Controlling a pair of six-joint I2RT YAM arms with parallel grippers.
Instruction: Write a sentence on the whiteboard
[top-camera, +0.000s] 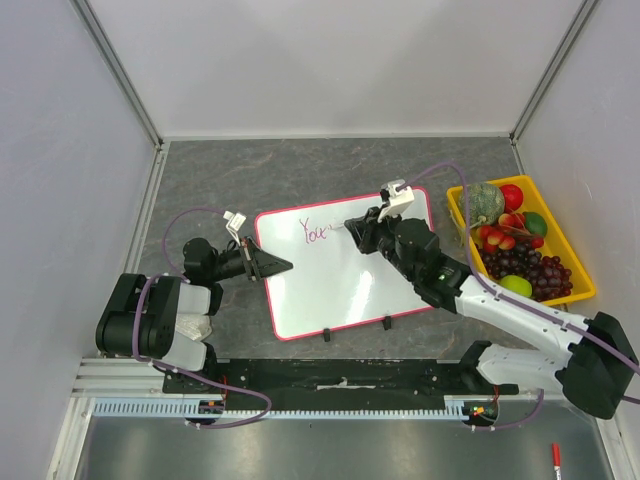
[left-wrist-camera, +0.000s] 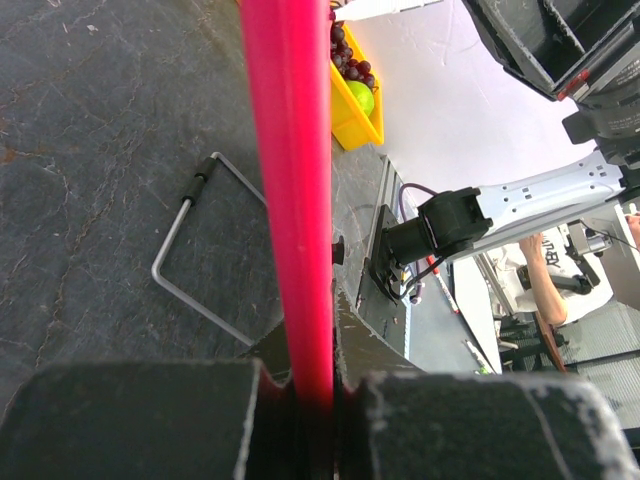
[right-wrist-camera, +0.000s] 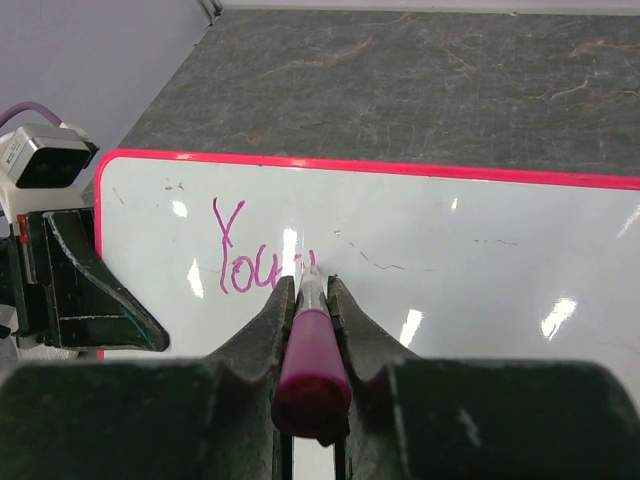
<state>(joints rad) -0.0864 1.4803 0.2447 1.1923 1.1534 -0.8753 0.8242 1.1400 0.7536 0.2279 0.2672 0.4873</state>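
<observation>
The whiteboard (top-camera: 345, 285), white with a pink-red rim, lies tilted on the grey table. My left gripper (top-camera: 285, 266) is shut on its left rim; in the left wrist view that rim (left-wrist-camera: 292, 200) runs as a pink bar into the closed jaws (left-wrist-camera: 312, 400). My right gripper (top-camera: 350, 226) is shut on a magenta marker (right-wrist-camera: 312, 350), whose tip touches the board (right-wrist-camera: 460, 260). The sentence (right-wrist-camera: 240, 262) reads about "You" in magenta, just left of the tip, near the board's upper left (top-camera: 315, 232).
A yellow basket (top-camera: 585, 278) of fruit stands right of the board, close to the right arm. Two black clips (top-camera: 327, 334) sit on the board's near edge. A bent wire stand (left-wrist-camera: 190, 255) lies beside the board's rim. A red pen (top-camera: 556, 462) lies off the table, bottom right.
</observation>
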